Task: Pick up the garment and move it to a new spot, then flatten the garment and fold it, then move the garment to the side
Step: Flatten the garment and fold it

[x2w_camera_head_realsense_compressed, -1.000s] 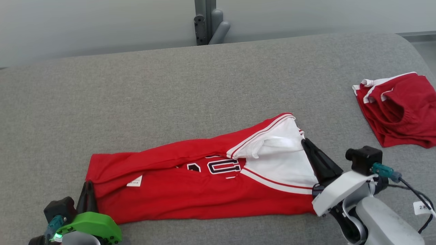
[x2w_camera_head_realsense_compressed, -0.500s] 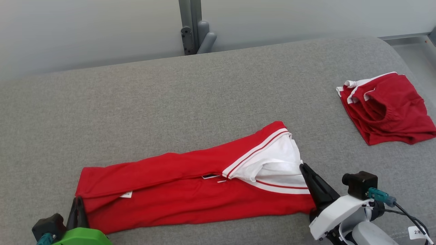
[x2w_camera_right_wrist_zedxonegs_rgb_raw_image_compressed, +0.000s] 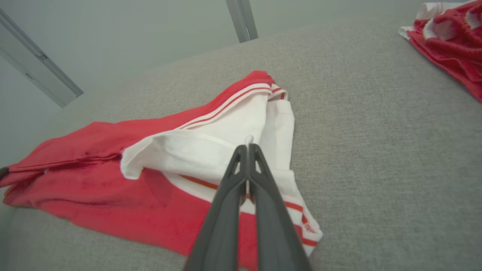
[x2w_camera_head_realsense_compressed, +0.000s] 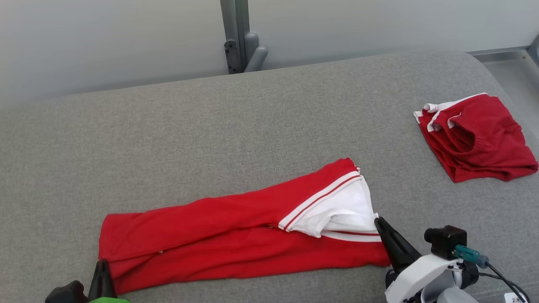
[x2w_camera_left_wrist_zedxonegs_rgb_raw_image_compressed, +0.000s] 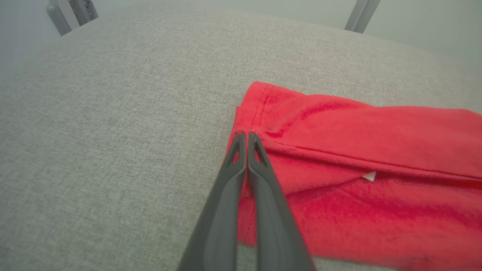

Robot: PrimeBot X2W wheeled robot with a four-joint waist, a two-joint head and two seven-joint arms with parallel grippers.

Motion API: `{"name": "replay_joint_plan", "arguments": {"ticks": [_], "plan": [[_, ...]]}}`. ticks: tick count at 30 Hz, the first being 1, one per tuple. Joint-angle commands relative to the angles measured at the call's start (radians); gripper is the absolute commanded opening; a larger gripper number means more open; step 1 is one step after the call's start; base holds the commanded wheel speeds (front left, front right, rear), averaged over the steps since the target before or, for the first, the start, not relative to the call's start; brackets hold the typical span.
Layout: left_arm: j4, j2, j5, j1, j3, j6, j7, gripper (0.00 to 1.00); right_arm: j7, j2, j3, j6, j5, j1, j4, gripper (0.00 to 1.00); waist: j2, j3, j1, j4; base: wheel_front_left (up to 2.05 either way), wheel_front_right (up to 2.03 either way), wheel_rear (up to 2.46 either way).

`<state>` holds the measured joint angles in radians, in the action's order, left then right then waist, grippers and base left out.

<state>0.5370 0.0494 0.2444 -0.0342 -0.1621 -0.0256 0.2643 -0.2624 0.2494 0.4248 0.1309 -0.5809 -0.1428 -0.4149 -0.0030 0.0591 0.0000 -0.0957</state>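
Cloth is being pinched by closed jaws at both ends: the red hem corner by the left gripper, the white edge by the right gripper. The garment is lying as a long band on the grey surface, being folded lengthwise (judging by its doubled layers). A release of both ends is being called for next.

garment on padded surface, near front edge | second pile, perhaps shorts — right, well apart
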Motion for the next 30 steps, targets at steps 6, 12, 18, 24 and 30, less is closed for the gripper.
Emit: {"name": "replay_joint_plan", "arguments": {"ticks": [6, 12, 18, 24, 30], "plan": [[0.001, 0.003, 0.011, 0.026, 0.022, 0.019, -0.001, 0.0, -0.003, -0.003, -0.004, 0.0, 0.012, 0.032, -0.03, 0.0, 0.003, -0.007, 0.0, 0.012, 0.0, 0.0, 0.0], [0.002, 0.003, 0.007, 0.031, 0.036, 0.022, -0.001, 0.15, -0.003, -0.001, 0.007, -0.001, -0.03, 0.028, -0.079, 0.39, 0.003, -0.007, 0.0, 0.02, 0.0, 0.0, 0.0], [-0.091, 0.004, -0.03, 0.04, 0.033, 0.052, -0.001, 1.0, -0.003, -0.005, -0.073, 0.0, 0.013, 0.003, -0.033, 1.0, 0.003, 0.003, 0.0, 0.031, 0.0, 0.0, 0.0], [-0.16, 0.003, -0.047, 0.055, 0.043, 0.066, -0.001, 1.0, -0.003, -0.031, -0.134, 0.0, 0.083, -0.013, -0.007, 1.0, 0.003, 0.011, 0.0, 0.049, 0.0, 0.0, 0.0], [-0.166, 0.003, -0.054, 0.05, 0.067, 0.071, -0.001, 1.0, -0.001, -0.059, -0.095, -0.001, 0.119, -0.106, -0.22, 1.0, 0.003, 0.014, 0.0, 0.083, 0.0, 0.0, 0.0]]}}
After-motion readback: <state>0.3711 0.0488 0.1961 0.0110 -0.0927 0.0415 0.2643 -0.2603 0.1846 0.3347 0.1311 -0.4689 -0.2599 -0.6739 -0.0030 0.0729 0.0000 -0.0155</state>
